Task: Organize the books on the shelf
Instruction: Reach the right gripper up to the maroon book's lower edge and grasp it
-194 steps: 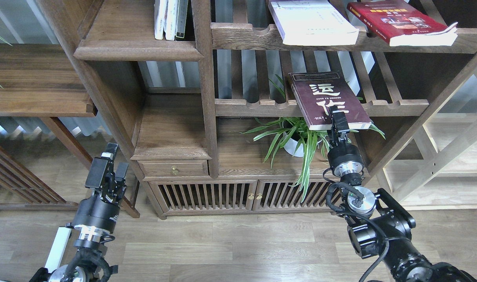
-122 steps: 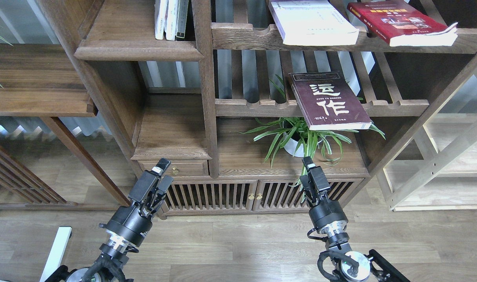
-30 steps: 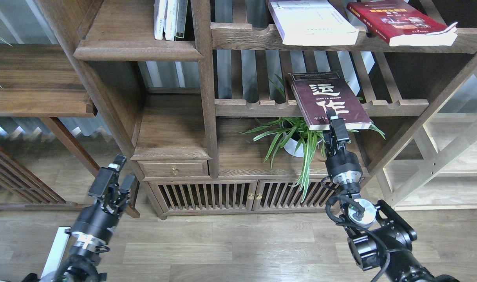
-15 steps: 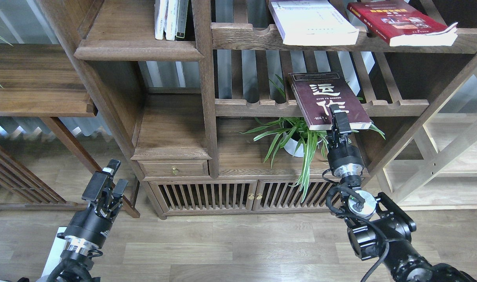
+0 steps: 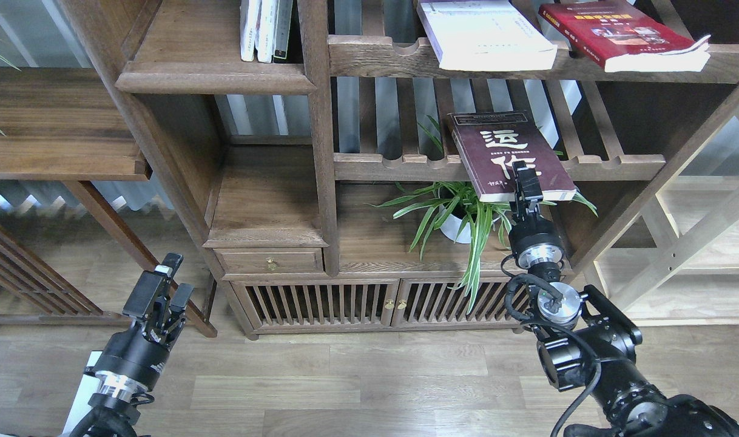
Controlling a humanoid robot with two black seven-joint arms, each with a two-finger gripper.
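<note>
- Maroon book (image 5: 510, 155): flat on the slatted rack (image 5: 612, 165), near edge overhanging the front rail.
- Right gripper (image 5: 526, 185): at that overhanging edge; grip cannot be told.
- Left gripper (image 5: 162, 287): low over the floor, fingers parted, empty.
- White book (image 5: 485, 33) and red book (image 5: 624, 33): upper rack.

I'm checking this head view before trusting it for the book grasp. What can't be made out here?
- Right gripper: seen end-on at the maroon book's near edge, so open, shut or gripping cannot be told.
- Maroon book's small print: too small to read.
- White book and red book: far ends cut off by the top edge.
- Upright books on the solid shelf: tops cut off.
- Plant pot: mostly hidden by leaves.
</note>
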